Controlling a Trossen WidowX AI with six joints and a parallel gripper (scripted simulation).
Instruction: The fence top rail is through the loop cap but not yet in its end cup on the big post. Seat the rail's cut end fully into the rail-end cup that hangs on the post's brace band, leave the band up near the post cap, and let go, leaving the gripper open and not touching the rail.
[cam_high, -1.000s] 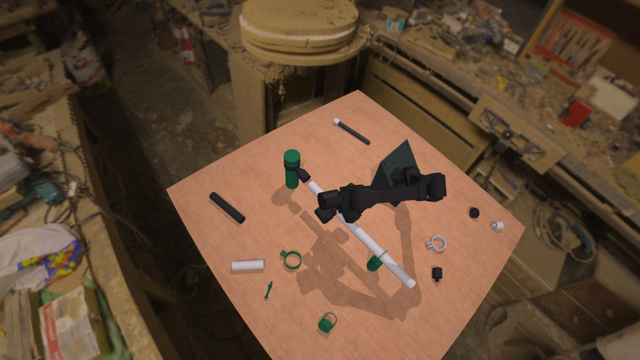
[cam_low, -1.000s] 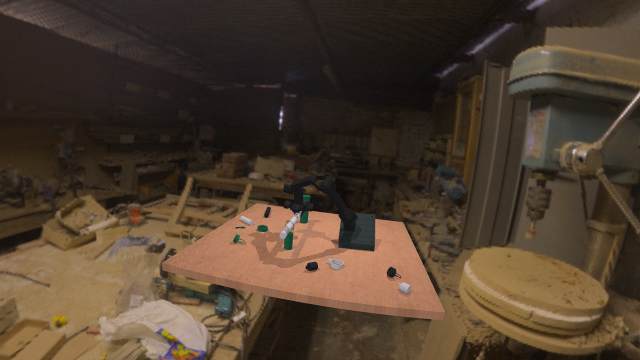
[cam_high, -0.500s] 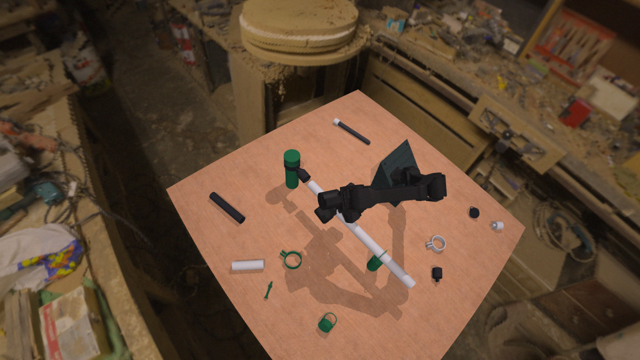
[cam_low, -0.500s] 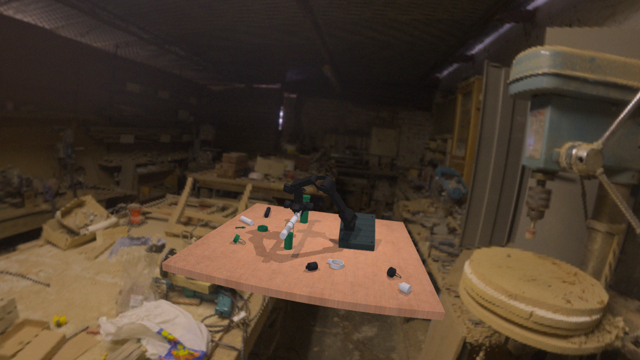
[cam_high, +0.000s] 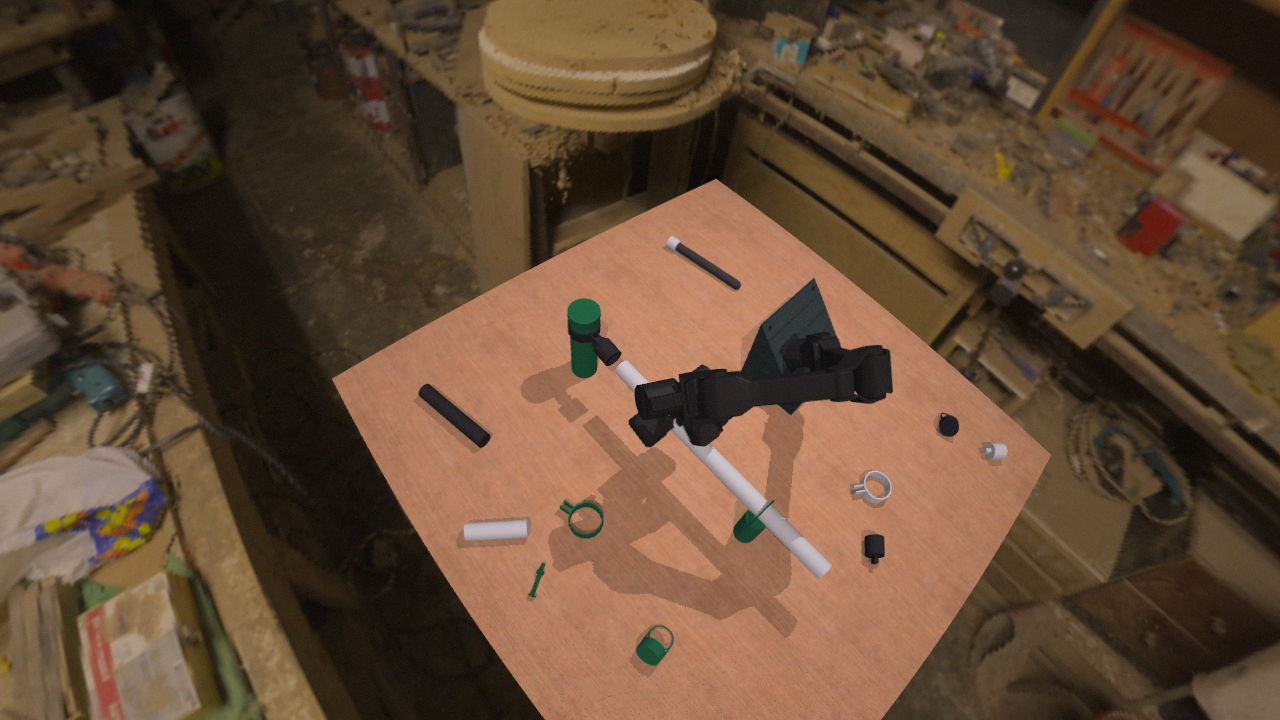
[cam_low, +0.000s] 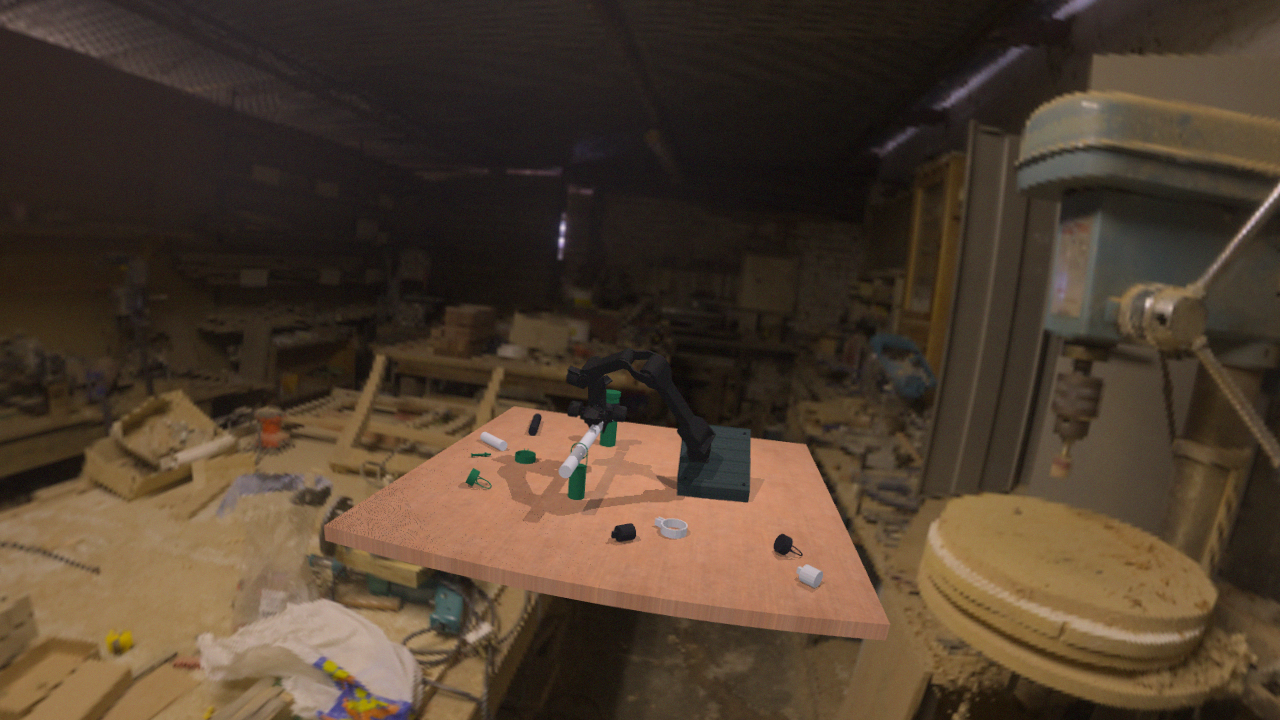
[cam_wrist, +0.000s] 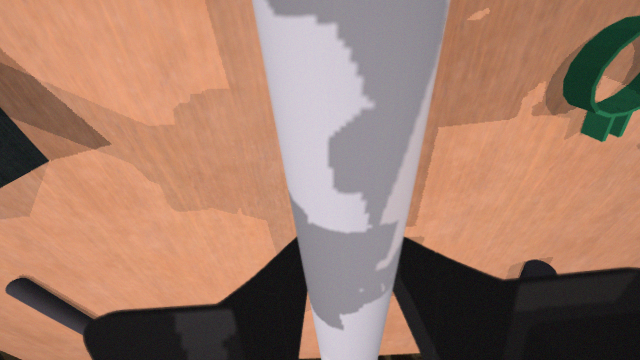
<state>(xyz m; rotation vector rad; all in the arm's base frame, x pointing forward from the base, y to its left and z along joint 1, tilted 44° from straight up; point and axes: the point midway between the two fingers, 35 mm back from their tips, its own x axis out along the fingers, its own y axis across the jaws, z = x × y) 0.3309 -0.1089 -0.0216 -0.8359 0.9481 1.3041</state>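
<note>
Rail slants above a wood-grained tabletop in a cluttered workshop.

A square-cornered table with a pinkish-brown wood-grain top carries a green post standing upright and a shorter green post, also upright. The dark base plate sits on it too. A black tube and a short white tube lie flat; near the latter are a green ring clamp and a small green pin (slim, with a wider end). A white ring clamp lies near a black cup.
</note>
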